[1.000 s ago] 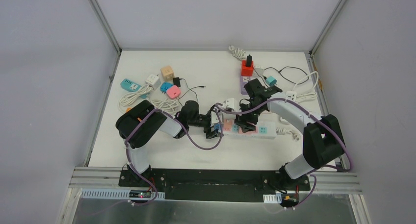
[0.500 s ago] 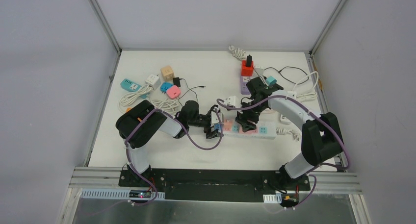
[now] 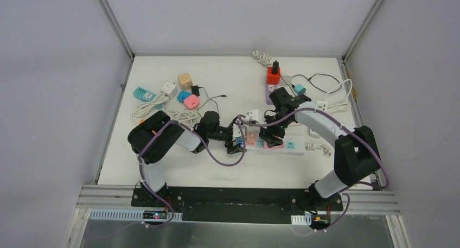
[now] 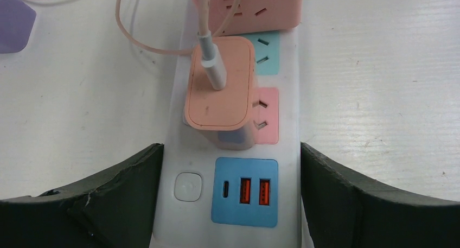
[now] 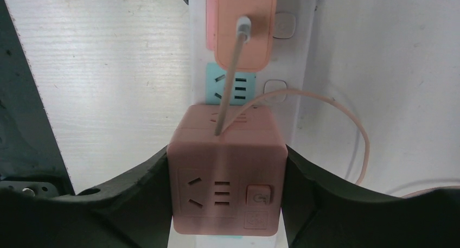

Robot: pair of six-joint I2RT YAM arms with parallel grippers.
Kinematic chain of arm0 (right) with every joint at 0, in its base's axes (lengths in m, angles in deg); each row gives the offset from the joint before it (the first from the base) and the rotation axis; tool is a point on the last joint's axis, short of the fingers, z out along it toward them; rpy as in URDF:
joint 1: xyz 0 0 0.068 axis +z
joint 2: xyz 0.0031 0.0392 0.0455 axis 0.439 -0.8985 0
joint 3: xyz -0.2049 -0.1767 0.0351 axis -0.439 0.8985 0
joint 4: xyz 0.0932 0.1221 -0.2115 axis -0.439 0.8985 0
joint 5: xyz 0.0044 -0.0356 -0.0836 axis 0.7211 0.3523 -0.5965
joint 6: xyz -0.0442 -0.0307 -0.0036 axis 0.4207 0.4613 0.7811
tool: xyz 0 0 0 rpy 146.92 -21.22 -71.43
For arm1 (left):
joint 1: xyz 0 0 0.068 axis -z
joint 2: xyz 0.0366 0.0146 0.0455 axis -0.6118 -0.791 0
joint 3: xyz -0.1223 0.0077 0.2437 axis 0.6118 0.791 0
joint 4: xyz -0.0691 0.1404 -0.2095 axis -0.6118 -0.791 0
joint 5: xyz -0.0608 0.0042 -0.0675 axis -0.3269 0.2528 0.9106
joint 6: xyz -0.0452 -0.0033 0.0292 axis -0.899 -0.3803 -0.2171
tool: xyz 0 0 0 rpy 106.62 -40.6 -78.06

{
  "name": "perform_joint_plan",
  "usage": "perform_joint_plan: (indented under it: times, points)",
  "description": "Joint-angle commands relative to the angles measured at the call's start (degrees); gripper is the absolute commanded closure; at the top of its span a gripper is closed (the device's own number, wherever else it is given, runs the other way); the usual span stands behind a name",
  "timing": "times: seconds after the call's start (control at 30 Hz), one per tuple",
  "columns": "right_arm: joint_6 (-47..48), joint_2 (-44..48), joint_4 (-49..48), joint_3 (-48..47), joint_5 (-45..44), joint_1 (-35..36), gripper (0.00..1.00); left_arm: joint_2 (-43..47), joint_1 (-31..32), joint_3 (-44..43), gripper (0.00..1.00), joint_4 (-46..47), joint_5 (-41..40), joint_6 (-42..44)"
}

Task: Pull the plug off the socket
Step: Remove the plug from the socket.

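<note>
A white power strip (image 3: 282, 145) with pink and teal sockets lies in the middle of the table. A pink cube plug (image 5: 227, 172) stands on it, and I cannot tell whether it is fully seated. My right gripper (image 5: 227, 177) is shut on the cube's two sides; it also shows in the top view (image 3: 273, 135). A flat pink charger (image 4: 219, 90) with a pink cable is plugged in beside the cube. My left gripper (image 4: 229, 204) is shut on the strip's end by the blue USB panel (image 4: 244, 191); it also shows in the top view (image 3: 237, 144).
A purple strip with a red cube and black plug (image 3: 273, 74) lies behind the right arm. White cables and adapters (image 3: 325, 104) lie at the right. Teal, white, wooden and pink adapters (image 3: 179, 93) with coiled cable sit at the left. A white plug (image 3: 253, 115) lies behind the strip.
My right wrist shifted slightly right and back, then returned left, still on the cube. The left gripper and the strip have stayed put.
</note>
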Motion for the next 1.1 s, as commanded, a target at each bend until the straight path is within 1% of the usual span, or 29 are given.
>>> perform_joint_plan:
  times: [0.0,0.07,0.17,0.27,0.33,0.43,0.6,0.67,0.77,0.93,1.0,1.07]
  points:
    - [1.3,-1.41,2.74,-0.94,9.69,-3.15,1.0,-1.39,0.23,0.62,1.0,-4.31,0.08,0.32]
    - [2.21,-0.4,1.93,0.29,8.71,-2.82,1.0,-1.41,0.18,0.6,1.0,-4.28,0.08,0.29]
    - [3.43,0.59,1.42,1.43,7.52,0.57,1.0,-1.4,0.1,0.6,1.0,-4.15,0.17,0.15]
    - [4.34,-0.47,2.38,0.91,6.94,4.03,1.0,-1.32,-0.07,0.77,1.0,-3.81,0.17,0.09]
    - [4.11,-1.26,3.0,0.22,6.95,4.21,1.0,-1.32,-0.17,0.86,1.0,-3.57,0.32,-0.02]
    - [2.71,-1.27,2.67,-0.32,6.79,2.47,1.0,-1.36,-0.22,0.77,1.0,-3.66,0.35,-0.04]
    - [2.05,0.4,3.17,-0.71,8.54,-4.51,1.0,-1.36,-0.28,0.77,1.0,-3.75,0.43,-0.12]
    - [2.13,1.13,2.61,-0.03,8.8,-4.98,1.0,-1.32,-0.26,0.73,1.0,-3.73,0.43,-0.2]
    - [2.55,1.21,2.06,0.7,8.95,-2.74,1.0,-1.17,-0.26,0.77,1.0,-3.66,0.43,-0.35]
    - [3.55,0.85,1.49,1.44,5.6,6.23,1.0,-1.21,-0.32,0.84,1.0,-3.56,0.52,-0.37]
    - [3.54,0.42,1.84,1.0,5.37,7.15,1.0,-1.27,-0.34,0.79,1.0,-3.5,0.52,-0.49]
    - [2.46,0.18,1.71,0.43,4.28,6.32,1.0,-1.32,-0.34,0.77,1.0,-3.57,0.52,-0.44]
